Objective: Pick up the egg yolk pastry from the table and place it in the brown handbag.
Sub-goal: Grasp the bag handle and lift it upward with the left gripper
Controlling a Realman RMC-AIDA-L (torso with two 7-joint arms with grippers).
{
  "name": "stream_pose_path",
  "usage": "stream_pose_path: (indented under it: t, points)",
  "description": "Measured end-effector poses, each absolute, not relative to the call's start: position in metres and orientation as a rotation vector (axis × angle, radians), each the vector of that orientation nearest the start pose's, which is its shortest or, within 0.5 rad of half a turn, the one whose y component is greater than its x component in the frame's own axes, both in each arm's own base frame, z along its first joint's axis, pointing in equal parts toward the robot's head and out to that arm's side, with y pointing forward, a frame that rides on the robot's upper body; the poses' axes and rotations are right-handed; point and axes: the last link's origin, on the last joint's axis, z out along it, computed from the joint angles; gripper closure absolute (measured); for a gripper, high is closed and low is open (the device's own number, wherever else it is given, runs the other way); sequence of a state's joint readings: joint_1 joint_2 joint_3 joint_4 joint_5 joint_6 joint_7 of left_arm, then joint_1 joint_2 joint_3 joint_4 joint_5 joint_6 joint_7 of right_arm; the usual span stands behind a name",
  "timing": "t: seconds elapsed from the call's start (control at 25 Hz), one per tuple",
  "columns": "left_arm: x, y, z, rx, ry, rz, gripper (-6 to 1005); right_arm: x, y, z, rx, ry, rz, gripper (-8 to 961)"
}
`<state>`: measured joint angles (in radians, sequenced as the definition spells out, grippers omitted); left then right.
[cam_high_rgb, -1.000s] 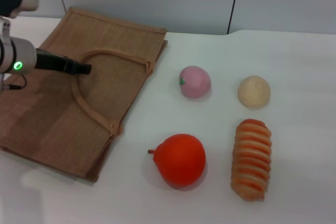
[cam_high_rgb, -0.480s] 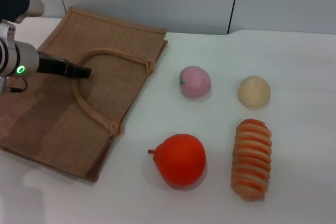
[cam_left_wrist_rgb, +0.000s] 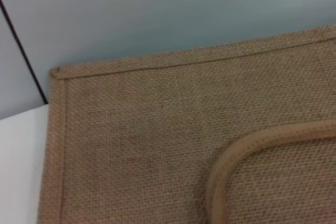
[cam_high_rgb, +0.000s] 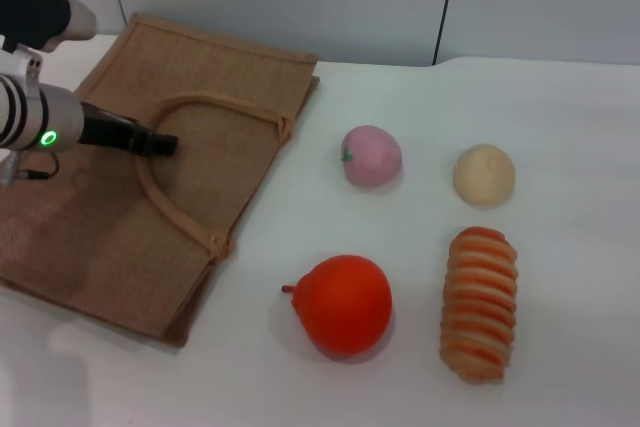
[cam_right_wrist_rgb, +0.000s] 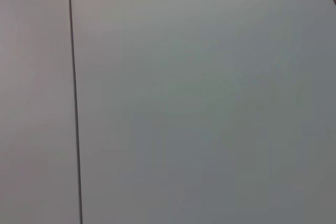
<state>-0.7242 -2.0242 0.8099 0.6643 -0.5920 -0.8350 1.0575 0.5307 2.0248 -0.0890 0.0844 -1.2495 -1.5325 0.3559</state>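
Observation:
The egg yolk pastry [cam_high_rgb: 484, 174], a pale cream dome, sits on the white table at the right, with nothing touching it. The brown handbag [cam_high_rgb: 110, 217] lies flat at the left, its lighter looped handle [cam_high_rgb: 172, 209] on top. My left gripper [cam_high_rgb: 160, 143] reaches in from the left edge and hovers over the bag, its dark tip right at the handle loop. The left wrist view shows the bag's woven cloth [cam_left_wrist_rgb: 136, 129] and a curve of the handle [cam_left_wrist_rgb: 231, 156], with the grey wall and a strip of white table. The right gripper is out of view; its wrist view shows only a grey wall.
A pink ball [cam_high_rgb: 371, 155] lies left of the pastry. A striped bread roll [cam_high_rgb: 479, 303] lies in front of the pastry. A red-orange pear-shaped fruit [cam_high_rgb: 344, 305] sits near the front middle. A grey wall stands behind the table.
The left arm has lowered slightly. Nothing on the table has moved.

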Motion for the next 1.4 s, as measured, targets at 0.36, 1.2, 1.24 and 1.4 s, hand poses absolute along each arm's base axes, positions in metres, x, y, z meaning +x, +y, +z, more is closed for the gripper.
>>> stream_pose_path:
  t: [0.36,1.2,1.24,1.4]
  points:
    - [-0.301,0.435,0.032,-2.159,-0.985,0.083,454,0.303,0.339,0.045,-1.429,0.395,1.056,85]
    - [-0.294,0.432,0.040,-2.146,-1.002,-0.068,855,0.307,0.336,0.047,-1.425,0.393,1.044,84]
    - [-0.291,0.430,0.042,-2.156,-1.000,-0.116,861,0.307,0.336,0.047,-1.426,0.393,1.044,84]
    - [-0.280,0.422,0.051,-2.194,-0.981,-0.333,873,0.307,0.336,0.047,-1.432,0.391,1.043,84]
